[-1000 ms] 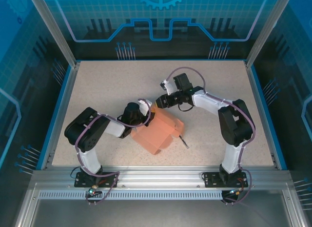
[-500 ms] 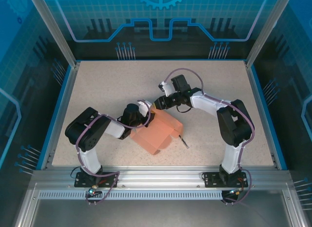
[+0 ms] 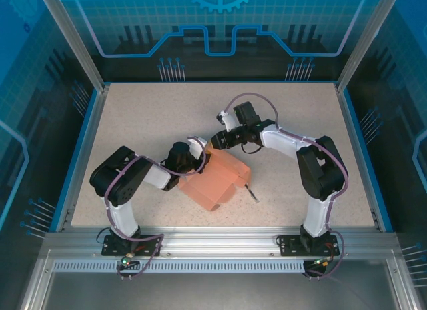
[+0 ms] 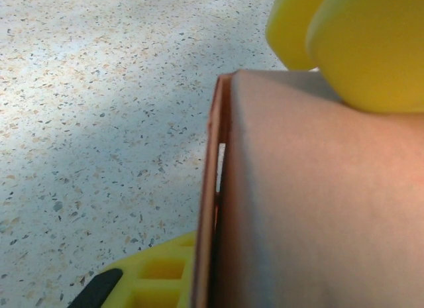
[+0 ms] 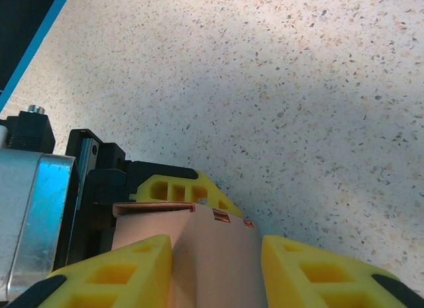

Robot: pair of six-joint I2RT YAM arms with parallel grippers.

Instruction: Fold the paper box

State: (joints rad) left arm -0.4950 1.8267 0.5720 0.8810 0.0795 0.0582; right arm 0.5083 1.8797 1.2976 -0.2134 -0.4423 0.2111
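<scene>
Here left tool (image 4: 255, 159) clamps paper box, right tool (image 5: 216, 258) part open at its edge; interior hidden.

I'm looking down on the surface (image 3: 147, 117) now: pale, speckled beige, with a blue rim (image 3: 81, 150) along its left, far and right sides. Sitting on it, a touch nearer than centre, is the paper box (image 3: 217, 183), salmon-pink and turned at an angle to the edges. Just beside the box's right-hand corner a thin dark stick (image 3: 251, 192) lies flat. Whether stick and box touch, I can't tell.
</scene>
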